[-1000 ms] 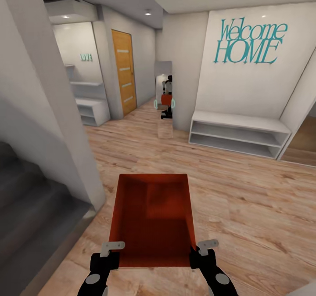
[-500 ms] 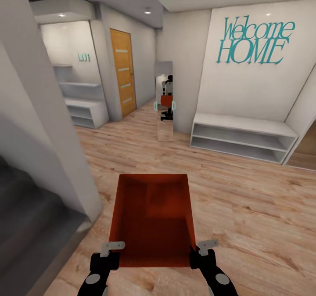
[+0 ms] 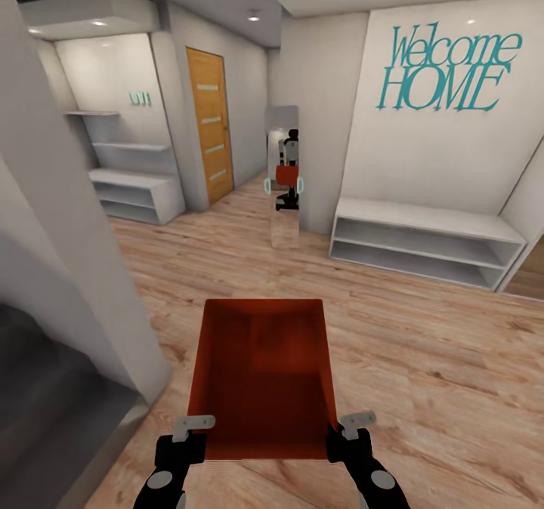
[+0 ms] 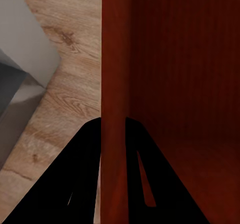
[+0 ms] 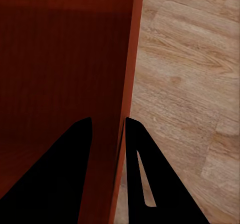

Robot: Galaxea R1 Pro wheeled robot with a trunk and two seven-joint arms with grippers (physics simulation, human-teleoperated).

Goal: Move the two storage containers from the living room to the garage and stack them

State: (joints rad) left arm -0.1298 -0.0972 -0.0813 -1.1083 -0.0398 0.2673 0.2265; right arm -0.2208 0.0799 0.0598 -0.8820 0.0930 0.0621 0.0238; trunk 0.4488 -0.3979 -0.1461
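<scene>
We hold 1 thin-walled orange-red open bin (image 3: 263,377), probably light yet flexible, with left fingers (image 4: 112,169) and right fingers (image 5: 107,169) pinching opposite side walls.

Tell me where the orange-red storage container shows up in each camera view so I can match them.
Head view: the storage container sits low centre, carried between the left hand and the right hand.
Left wrist view: its side wall runs between the fingers, with the inside beyond.
Right wrist view: its other wall runs between the fingers.
Shared landmark: the wood-plank floor beside the container.
</scene>
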